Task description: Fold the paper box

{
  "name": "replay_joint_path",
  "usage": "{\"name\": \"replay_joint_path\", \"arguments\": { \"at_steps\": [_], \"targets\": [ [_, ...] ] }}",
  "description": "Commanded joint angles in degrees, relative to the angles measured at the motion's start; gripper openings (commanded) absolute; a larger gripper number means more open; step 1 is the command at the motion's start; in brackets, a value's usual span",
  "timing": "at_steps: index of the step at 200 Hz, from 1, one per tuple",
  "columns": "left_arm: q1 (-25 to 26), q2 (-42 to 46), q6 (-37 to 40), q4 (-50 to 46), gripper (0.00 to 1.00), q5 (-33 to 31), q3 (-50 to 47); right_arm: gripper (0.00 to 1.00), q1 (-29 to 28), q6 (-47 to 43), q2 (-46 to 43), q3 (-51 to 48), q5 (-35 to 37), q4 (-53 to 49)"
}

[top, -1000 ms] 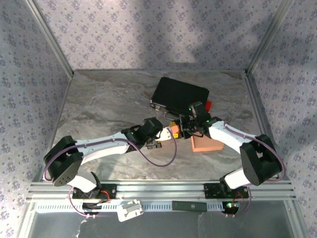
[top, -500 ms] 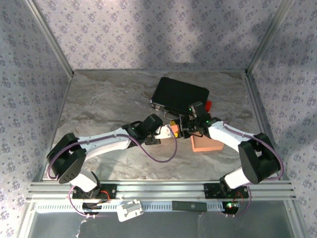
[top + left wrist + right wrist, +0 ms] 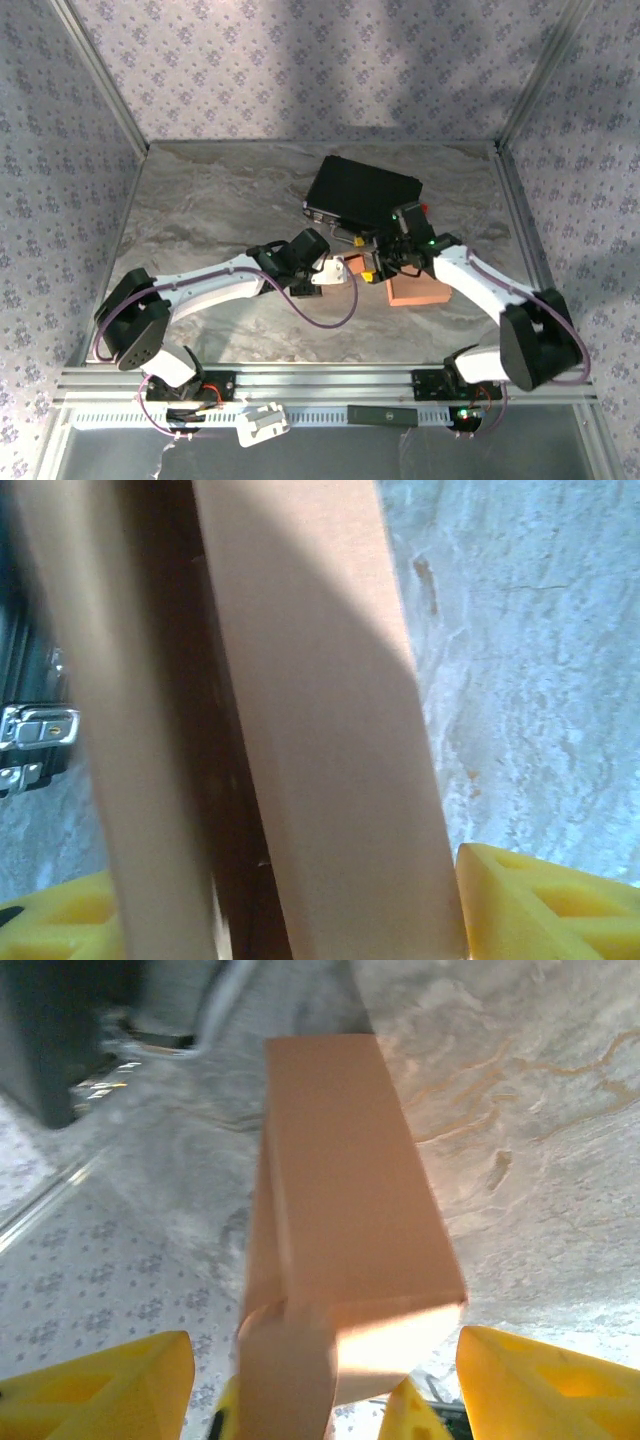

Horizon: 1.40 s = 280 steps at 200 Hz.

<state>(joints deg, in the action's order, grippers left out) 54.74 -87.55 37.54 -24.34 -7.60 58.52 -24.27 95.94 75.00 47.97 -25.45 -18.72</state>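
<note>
The paper box is a small tan carton held off the marble table at centre. My left gripper reaches it from the left and is shut on it. In the left wrist view the box spans the space between the yellow fingers, with the gripper closed on its sides. My right gripper stands just right of the box, open. In the right wrist view the box points away between the spread yellow fingers of that gripper, with a gap on each side.
A black case lies behind the grippers, a small red item at its right end. A flat tan cardboard piece lies on the table under the right arm. Metal frame rails and patterned walls close in the table.
My right gripper has opened off the box and drawn back a little to the right. My left gripper has narrowed onto the box and barely moved.
</note>
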Motion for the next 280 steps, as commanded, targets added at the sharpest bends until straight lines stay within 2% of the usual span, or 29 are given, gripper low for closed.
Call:
{"name": "replay_joint_path", "arguments": {
  "at_steps": [1, 22, 54, 68, 82, 92, 107, 117, 144, 177, 207, 253, 280],
  "targets": [
    [-0.60, 1.24, 1.33, -5.55, 0.64, 4.17, 2.60, 0.74, 1.21, -5.80, -6.76, 3.02, 6.76, -9.00],
    [-1.07, 0.09, 1.57, -6.47, 0.62, 4.37, 3.27, 0.75, 2.39, -6.88, -9.31, 1.78, 8.44, -7.72],
    [-1.93, -2.33, 0.00, -7.03, 0.51, 6.62, 4.62, 0.65, 2.35, -6.84, -4.10, -0.28, 3.32, -3.61],
    [-1.91, -3.21, -0.75, -6.80, 0.48, 6.70, 4.71, 0.64, 1.70, -5.39, -5.63, -3.29, 5.09, -0.93],
    [-1.80, -3.77, -1.64, -6.75, 0.49, 6.89, 4.67, 0.66, 1.52, -4.93, -8.70, -6.16, 7.77, 1.05],
    [-1.12, -3.29, -3.47, -6.54, 0.56, 5.89, 4.60, 0.66, 1.98, -6.15, -10.61, -7.22, 8.75, 0.12],
    [1.61, -0.47, -6.68, -6.26, 0.59, 5.88, 3.45, 0.67, 2.64, -9.78, -13.98, -8.68, 10.59, -0.53],
    [3.80, 1.82, -8.42, -5.15, 0.65, 5.71, 1.65, 0.69, 2.63, -11.35, -15.40, -10.06, 10.36, -0.71],
    [4.13, 4.87, -13.71, -0.24, 0.73, 4.34, -4.16, 0.74, 0.29, -10.55, -17.60, -16.42, 10.04, 7.45],
    [1.96, 2.18, -16.65, 2.49, 0.73, 3.72, -4.53, 0.78, -4.54, -9.94, -13.10, -17.86, 11.13, 13.58],
    [2.08, -1.65, -18.00, 4.87, 0.71, 2.95, -4.43, 0.78, -7.20, -10.50, -9.41, -17.80, 11.83, 16.59],
    [4.67, -7.13, -19.47, 8.41, 0.62, -1.46, -4.82, 0.71, -5.88, -10.96, -5.06, -21.27, 10.39, 20.88],
    [5.37, -5.65, -21.27, 8.14, 0.63, -3.76, -4.82, 0.71, -4.65, -14.45, -6.59, -20.62, 10.82, 17.99]
  ]
}}
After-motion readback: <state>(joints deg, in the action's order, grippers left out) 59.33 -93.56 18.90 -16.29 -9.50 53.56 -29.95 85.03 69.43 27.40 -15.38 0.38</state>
